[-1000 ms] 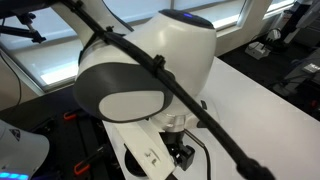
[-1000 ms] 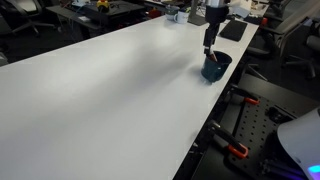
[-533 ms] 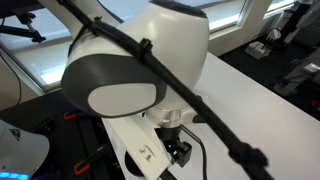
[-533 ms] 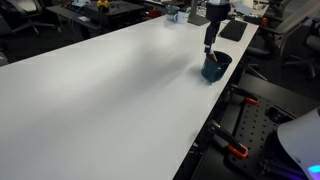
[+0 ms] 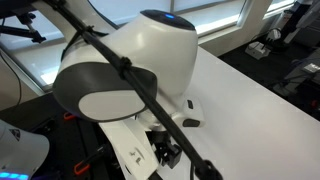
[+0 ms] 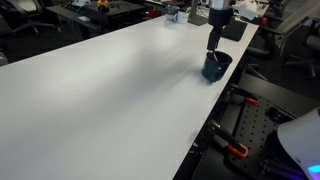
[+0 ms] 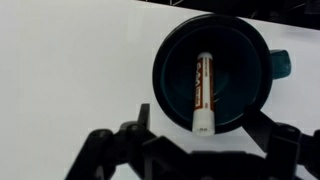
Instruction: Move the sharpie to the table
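The sharpie (image 7: 204, 90), reddish-orange and tan with a white end, lies inside the round dark mug (image 7: 170, 60) in the wrist view. The mug has a small teal handle on its right side and stands on the white table (image 7: 70, 70). My gripper (image 7: 205, 125) is open above the mug, with one finger on each side of the mug's near rim and nothing held. In an exterior view the gripper (image 6: 213, 40) hangs just over the mug (image 6: 215, 67) near the far right edge of the table (image 6: 110, 100). The sharpie is faintly visible there.
The robot's white arm housing (image 5: 130, 70) fills most of an exterior view, with a black cable across it. Desks, chairs and equipment stand beyond the table (image 6: 100, 10). Clamps and a black frame lie below the table's right edge (image 6: 235, 150).
The arm housing has turned and shifted left in one exterior view. The gripper has moved slightly right above the mug. The sharpie and mug have not moved.
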